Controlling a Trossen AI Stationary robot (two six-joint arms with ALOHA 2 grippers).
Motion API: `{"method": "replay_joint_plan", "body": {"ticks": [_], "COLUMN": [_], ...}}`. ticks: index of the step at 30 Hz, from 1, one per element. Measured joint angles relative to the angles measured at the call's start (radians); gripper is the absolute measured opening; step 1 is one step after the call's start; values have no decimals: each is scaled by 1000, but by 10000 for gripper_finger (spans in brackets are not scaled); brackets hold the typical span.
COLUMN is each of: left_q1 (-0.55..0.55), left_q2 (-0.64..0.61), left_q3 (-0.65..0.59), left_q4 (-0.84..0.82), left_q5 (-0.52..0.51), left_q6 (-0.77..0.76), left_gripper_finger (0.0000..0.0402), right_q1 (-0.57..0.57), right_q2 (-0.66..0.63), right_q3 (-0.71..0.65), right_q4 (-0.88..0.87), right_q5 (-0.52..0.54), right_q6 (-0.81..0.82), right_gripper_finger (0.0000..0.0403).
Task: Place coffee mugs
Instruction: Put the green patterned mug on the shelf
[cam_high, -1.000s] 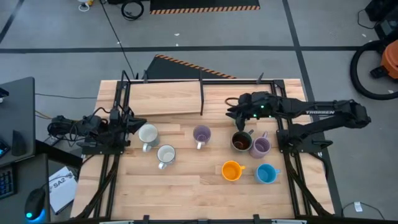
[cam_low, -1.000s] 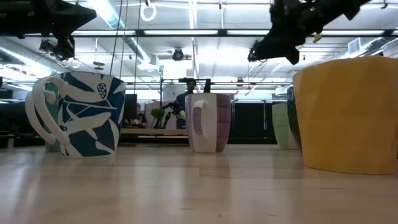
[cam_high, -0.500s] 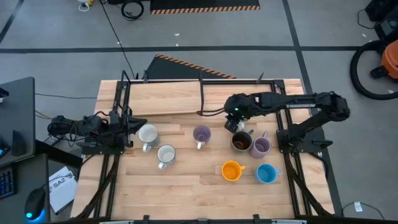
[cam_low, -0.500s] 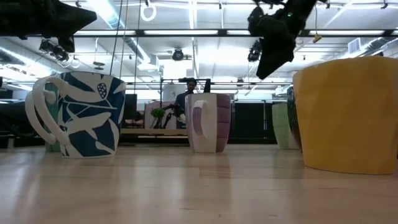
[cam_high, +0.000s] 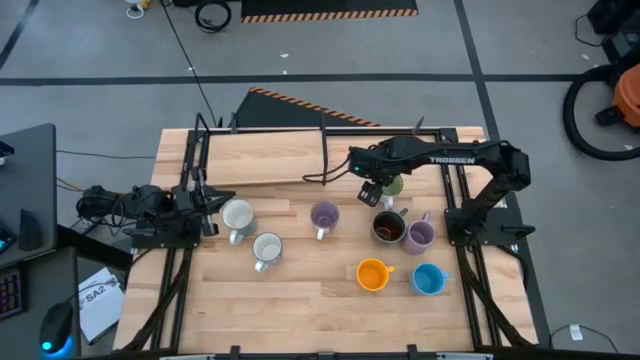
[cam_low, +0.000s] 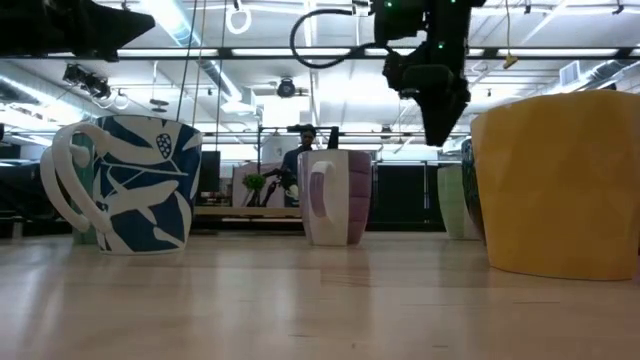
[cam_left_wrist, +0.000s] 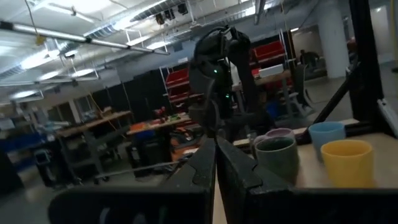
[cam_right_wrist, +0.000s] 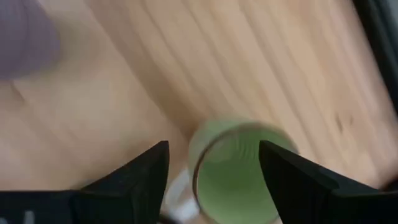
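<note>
While the left gripper (cam_high: 208, 199) waits with fingers closed and empty at the wooden counter's (cam_high: 300, 310) left edge, the right gripper (cam_high: 376, 190) hovers with fingers spread, holding nothing, above the small green ceramic mug (cam_right_wrist: 235, 168); that mug stands upright behind the dark brown ceramic mug (cam_high: 388, 228).

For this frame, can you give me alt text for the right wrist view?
The right gripper hangs open above a green mug, seen from above, its two dark fingers standing either side of the mug's mouth. Light wooden tabletop fills the rest, with a blurred lilac shape at one corner.
</note>
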Motion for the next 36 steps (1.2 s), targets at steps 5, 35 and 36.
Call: {"method": "replay_joint_plan", "body": {"ticks": [5,35,36], "left_q1": [0,0,0], "left_q2": [0,0,0], "left_q3": [0,0,0], "left_q4": [36,69,69], "left_q5": [0,0,0], "left_q6": [54,72,71], "left_gripper_finger": [21,21,21], "right_q1": [-6,-66,-68], "right_q2": [3,6,6], "right_q3": [0,-202,-208], "right_q4": [-61,98,97], "right_q5": [-23,-135,-135], "right_q6": [34,73,70], "right_gripper_finger": [261,218,211]}}
